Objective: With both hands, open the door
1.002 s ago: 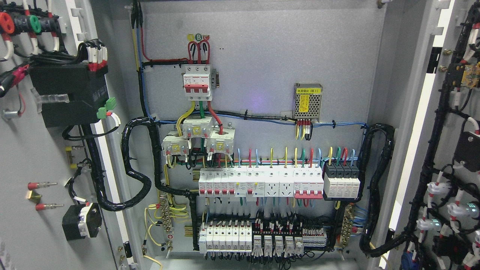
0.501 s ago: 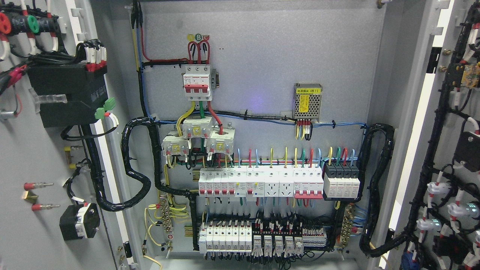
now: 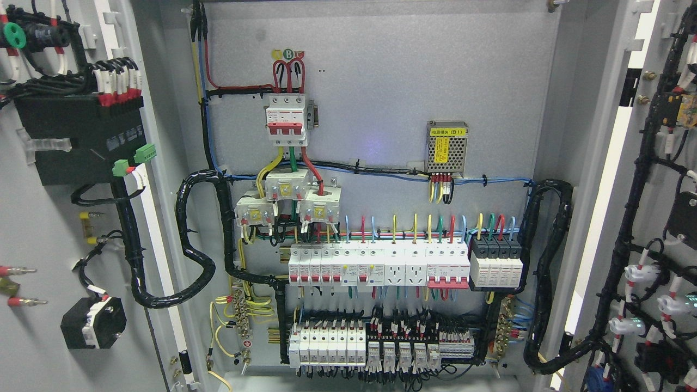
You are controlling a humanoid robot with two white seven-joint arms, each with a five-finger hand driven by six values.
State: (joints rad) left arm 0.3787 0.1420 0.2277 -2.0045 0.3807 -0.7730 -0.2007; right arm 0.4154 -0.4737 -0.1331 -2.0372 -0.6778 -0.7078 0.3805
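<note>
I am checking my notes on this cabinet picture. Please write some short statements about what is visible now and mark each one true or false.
1. Both cabinet doors stand open, the left door and the right door. True.
2. A robot hand grips the edge of the left door. False: no hand shows in the picture.
3. The red three-pole breaker sits above the long row of white breakers. True.
4. The small metal power supply with the yellow label is mounted on the left door. False: it is on the back panel, right of the middle.
5. Black cable bundles run along the inside of the right door. True.
</note>
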